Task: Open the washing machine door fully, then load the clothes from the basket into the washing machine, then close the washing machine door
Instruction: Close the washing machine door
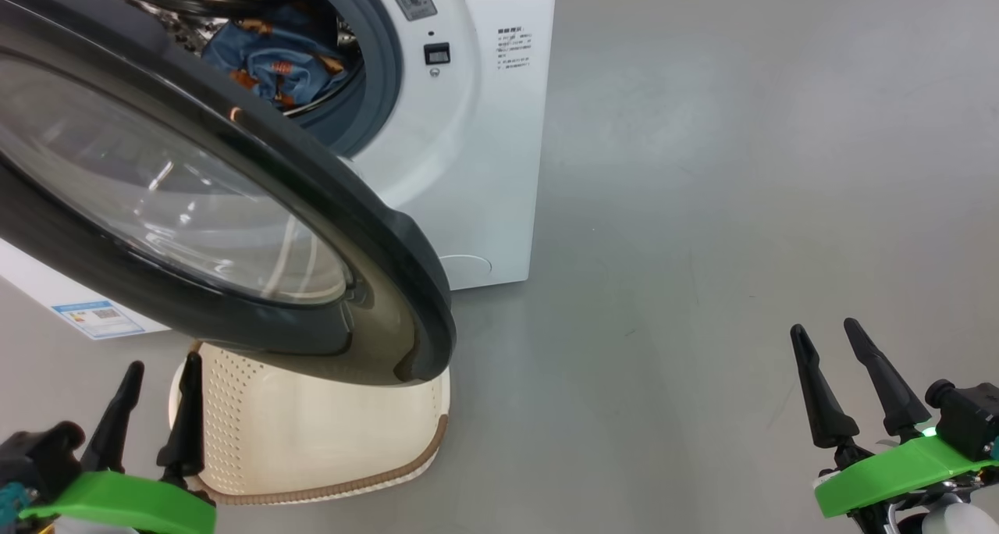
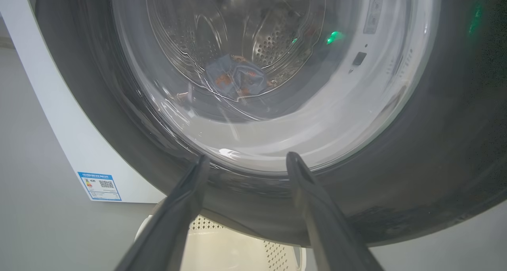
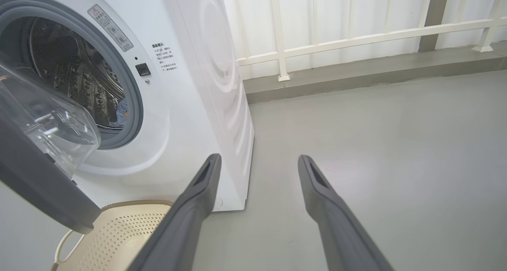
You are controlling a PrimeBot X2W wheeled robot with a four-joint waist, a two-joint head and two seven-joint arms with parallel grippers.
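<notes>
The washing machine [image 1: 484,112] stands at the upper left with its door [image 1: 234,206] swung partly out over the basket [image 1: 312,432]. Blue printed clothes [image 1: 273,58] lie inside the steel drum, also seen through the door glass as clothes [image 2: 237,79]. What shows of the basket's inside under the door looks empty. My left gripper [image 1: 160,366] is open at the lower left, beside the basket's left side and below the door rim. My right gripper [image 1: 827,327] is open at the lower right over bare floor, well away from the washing machine [image 3: 190,84].
Grey floor [image 1: 741,167] stretches to the right of the machine. A white railing [image 3: 356,41] on a raised kerb runs behind it. A blue label [image 2: 99,186] sits low on the machine's front.
</notes>
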